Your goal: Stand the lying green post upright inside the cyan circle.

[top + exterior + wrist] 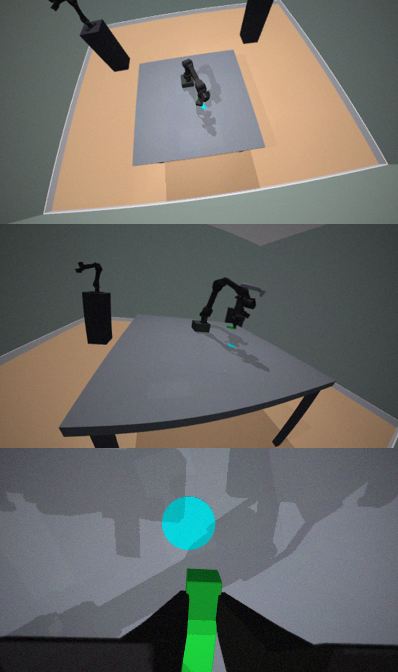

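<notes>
The green post is between the fingers of my gripper, which is shut on it. In the exterior view the post looks roughly level and is held above the table. In the wrist view one end points toward the cyan circle and the other runs out of the bottom of the frame. In the top view only a speck of green shows beside the gripper. The cyan circle lies flat on the table, beyond the post's end in the wrist view, partly under shadow, with nothing standing on it.
The grey table carries my arm's base. Shadows of the arm fall around the circle. A black pedestal with another arm stands off the table. A second pedestal shows in the top view.
</notes>
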